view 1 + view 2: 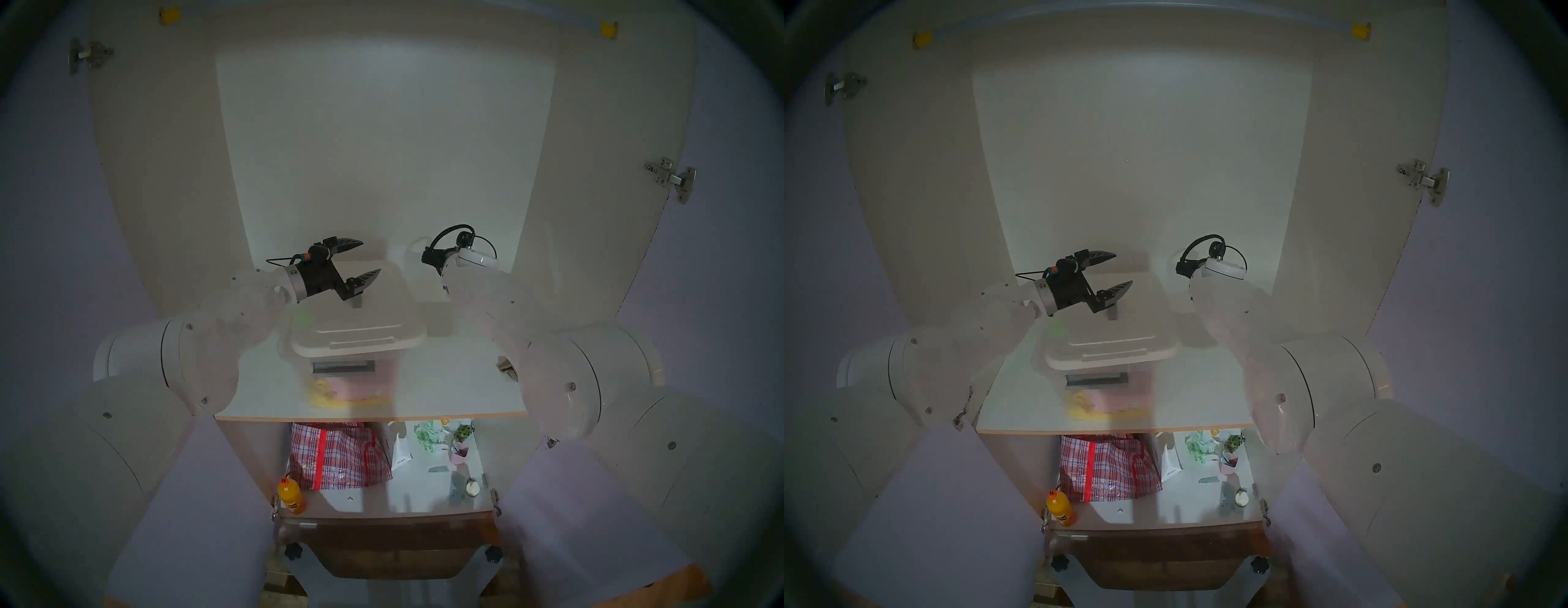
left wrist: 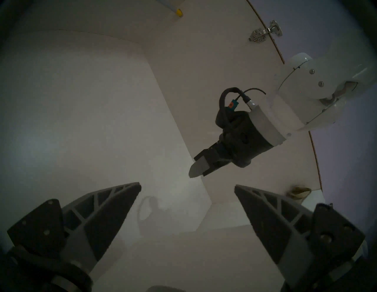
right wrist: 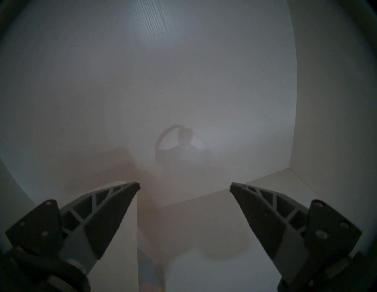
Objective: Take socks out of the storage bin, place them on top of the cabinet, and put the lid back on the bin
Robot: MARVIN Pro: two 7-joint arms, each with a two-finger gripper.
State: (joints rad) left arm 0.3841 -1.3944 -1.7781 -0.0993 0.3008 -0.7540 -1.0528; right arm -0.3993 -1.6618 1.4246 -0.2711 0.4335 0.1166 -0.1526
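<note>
Now my left gripper (image 1: pixel 358 267) hangs spread and empty just above the lid's (image 1: pixel 356 316) far left part. The lid sits on the storage bin (image 1: pixel 352 378), long axis near-to-far; my right gripper (image 2: pixel 199 170), equally spread, hovers beyond its far right corner, so the left is nearer.

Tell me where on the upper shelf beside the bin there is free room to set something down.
Bare shelf lies between the bin and the right arm, and a narrower strip sits left of the bin toward the left arm. The far right edge holds the socks. The shelf below is crowded by the checked bag.
</note>
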